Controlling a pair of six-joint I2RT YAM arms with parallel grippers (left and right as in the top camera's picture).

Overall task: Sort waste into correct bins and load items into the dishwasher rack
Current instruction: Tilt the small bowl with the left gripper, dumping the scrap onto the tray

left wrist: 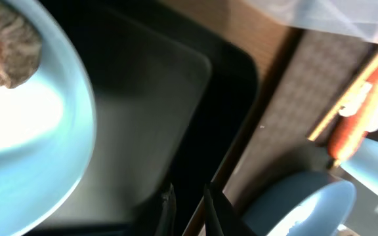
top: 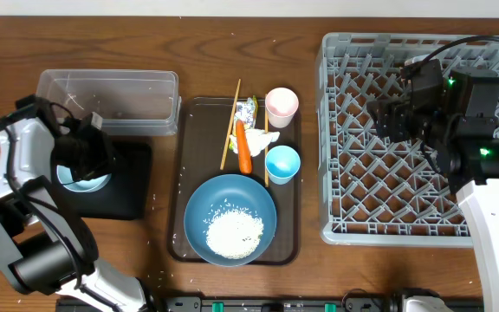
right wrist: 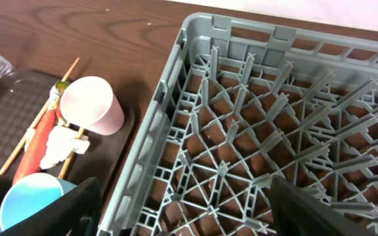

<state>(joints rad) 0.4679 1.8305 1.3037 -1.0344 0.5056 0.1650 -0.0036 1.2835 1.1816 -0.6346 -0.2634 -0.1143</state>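
My left gripper [top: 85, 160] hangs over the black tray [top: 128, 195], its jaws a narrow gap apart and empty [left wrist: 192, 210]. Beside it on the tray's left end sits the small light-blue bowl [left wrist: 18, 131] with a brownish food scrap [left wrist: 5, 46] in it. My right gripper [top: 390, 117] stands wide open over the grey dishwasher rack [right wrist: 176, 98], holding nothing. On the brown serving tray [top: 193, 130] are the large blue bowl [top: 206, 204] with rice [top: 232, 231], a carrot [top: 243, 147], chopsticks [top: 230, 130], a wrapper [top: 246, 110], a tissue [top: 262, 139], a pink cup [top: 281, 104] and a light-blue cup [top: 282, 163].
The clear plastic tub [top: 111, 100] stands behind the black tray at the back left. A few rice grains lie scattered on the wooden table [top: 167, 199] between the two trays. The rack fills the right side.
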